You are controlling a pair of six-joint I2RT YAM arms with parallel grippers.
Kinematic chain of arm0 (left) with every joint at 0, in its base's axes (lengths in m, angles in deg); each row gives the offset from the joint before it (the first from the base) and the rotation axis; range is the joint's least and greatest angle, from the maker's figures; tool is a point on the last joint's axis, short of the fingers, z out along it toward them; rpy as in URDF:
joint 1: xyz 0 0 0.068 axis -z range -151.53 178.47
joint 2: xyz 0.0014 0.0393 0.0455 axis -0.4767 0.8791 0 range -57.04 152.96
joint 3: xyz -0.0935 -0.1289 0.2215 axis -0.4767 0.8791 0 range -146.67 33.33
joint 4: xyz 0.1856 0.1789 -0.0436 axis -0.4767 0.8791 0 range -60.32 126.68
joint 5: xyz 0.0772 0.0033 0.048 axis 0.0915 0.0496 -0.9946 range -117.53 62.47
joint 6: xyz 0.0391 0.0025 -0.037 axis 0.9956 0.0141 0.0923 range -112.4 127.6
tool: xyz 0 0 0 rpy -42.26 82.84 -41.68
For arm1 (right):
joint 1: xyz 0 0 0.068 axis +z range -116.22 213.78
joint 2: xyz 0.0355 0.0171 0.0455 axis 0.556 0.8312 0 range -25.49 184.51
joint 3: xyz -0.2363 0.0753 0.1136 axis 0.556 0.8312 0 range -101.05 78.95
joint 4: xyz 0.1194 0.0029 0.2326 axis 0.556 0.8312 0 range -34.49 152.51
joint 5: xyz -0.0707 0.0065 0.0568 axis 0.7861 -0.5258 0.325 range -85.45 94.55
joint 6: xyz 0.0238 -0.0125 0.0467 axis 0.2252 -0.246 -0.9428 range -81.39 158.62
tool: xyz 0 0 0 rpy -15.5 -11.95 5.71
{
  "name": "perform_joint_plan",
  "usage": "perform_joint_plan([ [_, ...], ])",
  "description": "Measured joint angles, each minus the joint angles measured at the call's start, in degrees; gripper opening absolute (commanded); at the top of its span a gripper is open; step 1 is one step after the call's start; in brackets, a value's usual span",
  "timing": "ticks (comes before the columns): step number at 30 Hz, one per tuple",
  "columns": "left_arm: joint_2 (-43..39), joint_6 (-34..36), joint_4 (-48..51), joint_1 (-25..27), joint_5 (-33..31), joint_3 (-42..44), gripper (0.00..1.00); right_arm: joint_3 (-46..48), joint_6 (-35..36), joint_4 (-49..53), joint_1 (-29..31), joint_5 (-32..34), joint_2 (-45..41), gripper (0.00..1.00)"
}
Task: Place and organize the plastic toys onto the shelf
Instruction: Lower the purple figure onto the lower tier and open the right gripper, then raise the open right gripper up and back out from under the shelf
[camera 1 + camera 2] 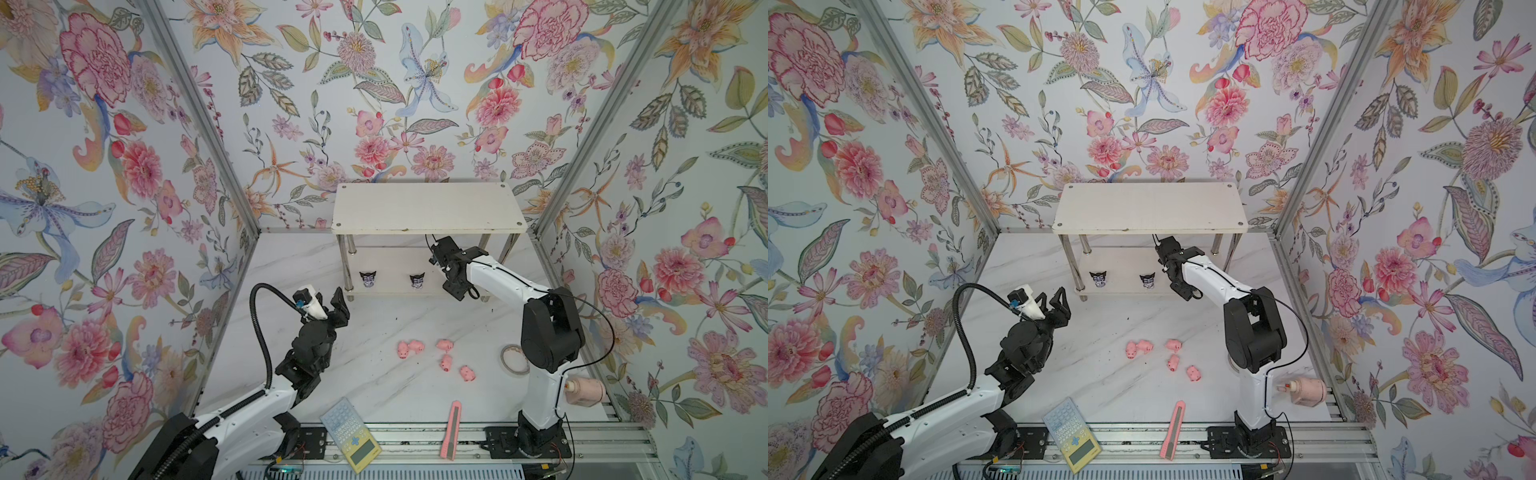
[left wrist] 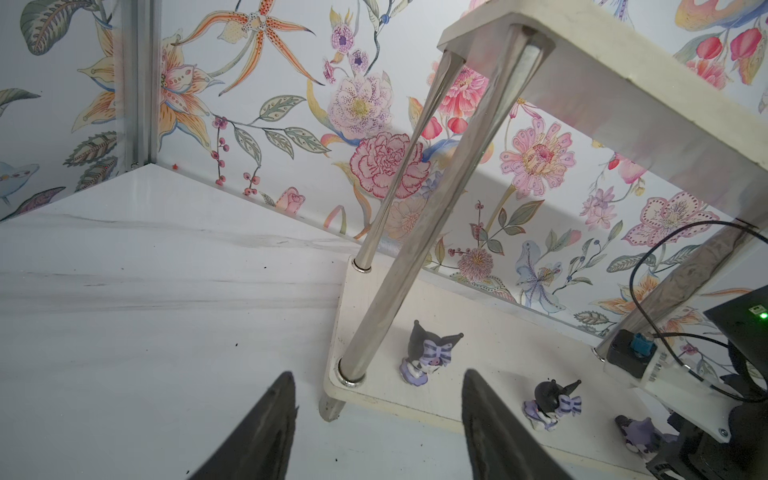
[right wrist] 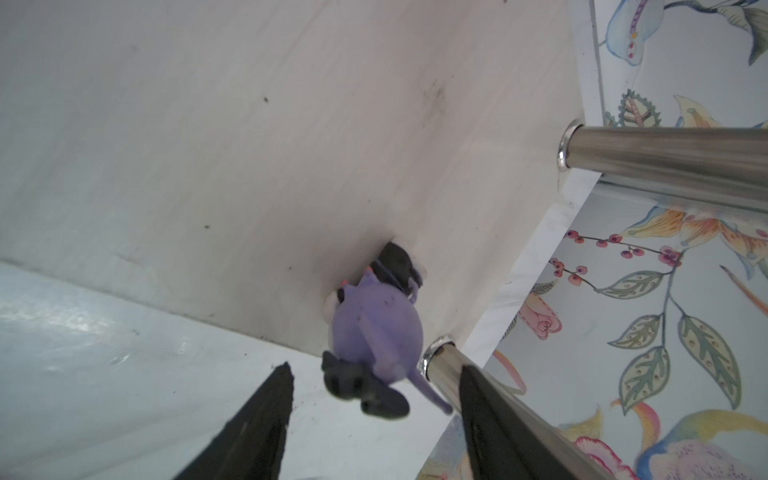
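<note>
The left gripper (image 2: 377, 373) is shown with jaws apart and nothing held, beside the white two-tier chrome-legged shelf (image 1: 428, 208). Three black-and-purple pointy-eared plastic figurines are counted on its lower board: two upright (image 1: 368, 278), and one tipped figurine (image 3: 374, 328) by the right front leg. Five small pink plastic pigs (image 1: 446, 362) lie on the marbled tabletop (image 1: 332, 395). The right gripper (image 3: 374, 366) is parted, unclamped, at the tipped figurine. All are judged light, rigid and slippery, best pinched across the body.
</note>
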Motion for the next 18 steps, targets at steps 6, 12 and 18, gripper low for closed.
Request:
perform_joint_plan([
  [6, -0.6, -0.6, 0.2, 0.0, 1.0, 0.0, 0.64, 1.6, -0.3, -1.2, -0.1, -0.4, -3.1, 0.64],
  [12, -1.9, -0.6, 0.9, 0.0, 1.2, 0.0, 0.65, 6.4, -2.7, -2.7, -0.4, -2.5, -8.0, 0.64],
  [18, -1.8, -1.0, 1.0, 0.0, 1.3, 0.0, 0.65, 13.7, -6.3, -7.0, -0.6, -11.2, -17.9, 0.09],
])
